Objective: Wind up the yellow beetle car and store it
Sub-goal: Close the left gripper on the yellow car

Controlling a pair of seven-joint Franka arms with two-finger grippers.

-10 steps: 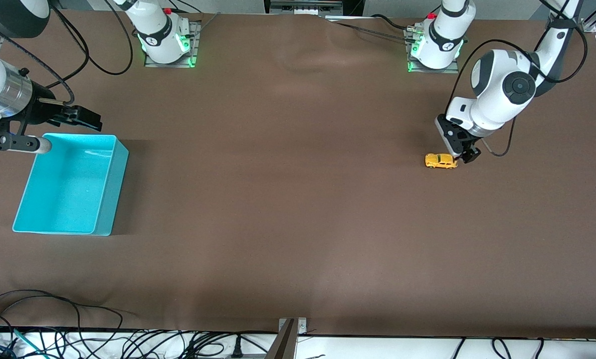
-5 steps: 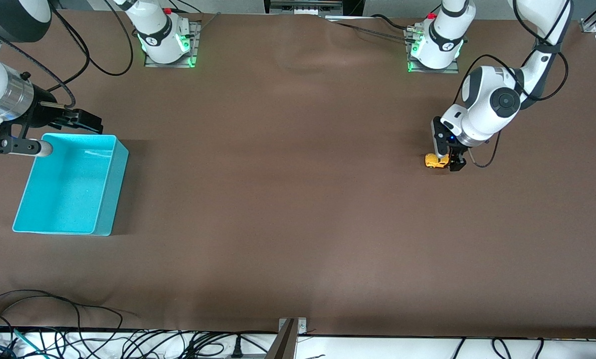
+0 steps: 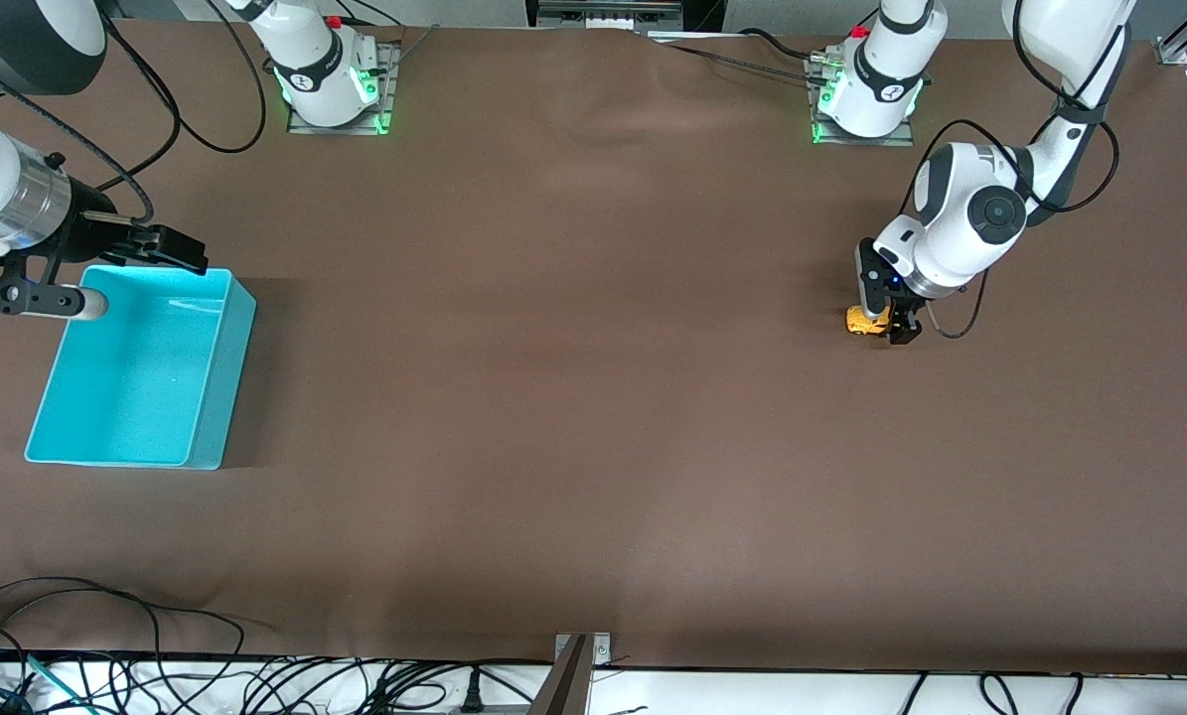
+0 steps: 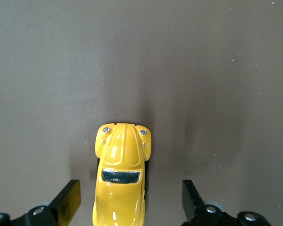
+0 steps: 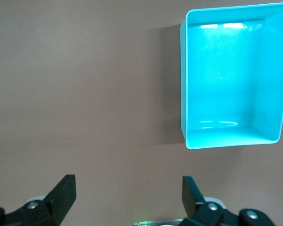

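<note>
Yellow beetle car (image 3: pixel 863 321) sits on the brown table (image 3: pixel 573 397) toward the left arm's end, well apart from the turquoise bin (image 3: pixel 218 362) at the right arm's end. I see the left gripper (image 3: pixel 891 323) lowered around the car, fingers (image 4: pixel 66 203) apart, one on each side of the body with a gap on both sides. I see the right gripper (image 3: pixel 161 246) waiting over the bin's edge nearest the robot bases, fingers (image 5: pixel 61 190) apart and holding nothing.
</note>
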